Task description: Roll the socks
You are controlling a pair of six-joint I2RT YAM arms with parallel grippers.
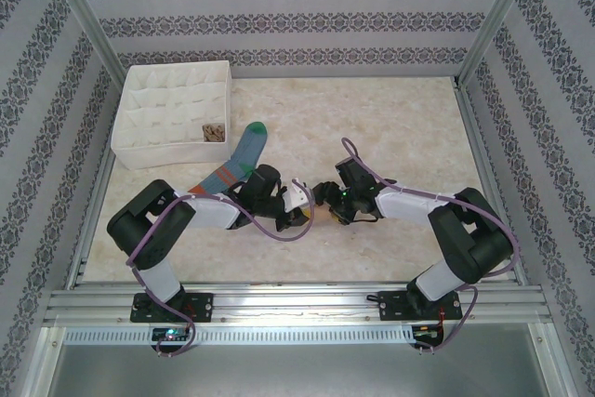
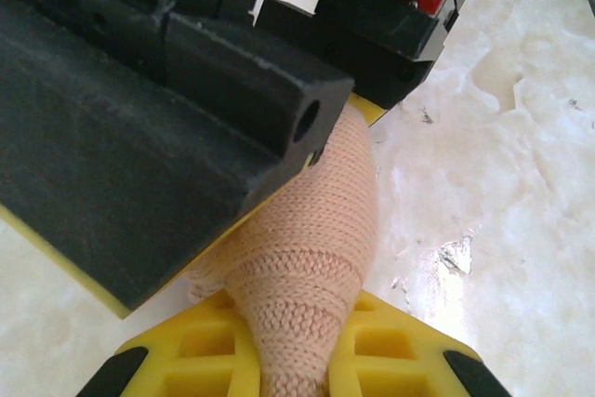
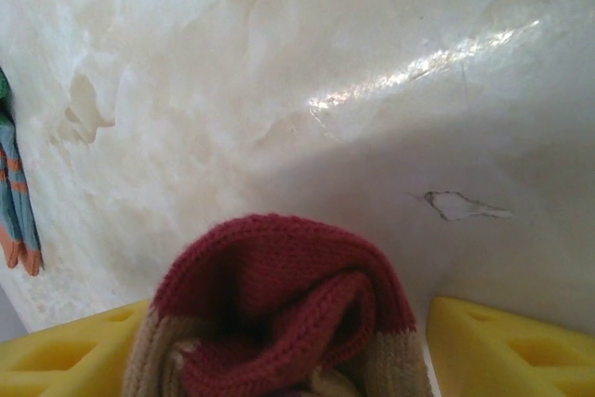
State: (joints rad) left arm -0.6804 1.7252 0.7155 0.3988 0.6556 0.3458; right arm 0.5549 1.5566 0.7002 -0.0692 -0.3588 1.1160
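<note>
The tan sock, a bunched ribbed knit, sits at mid-frame in the top view between both claws. The left claw pinches its plain tan end between yellow fingers; the right claw is open around the maroon toe, folded in on itself. The blue sock, with green toe and orange stripes, lies flat on the marbled surface left of centre. The argyle sock sits in the white box at upper left
</note>
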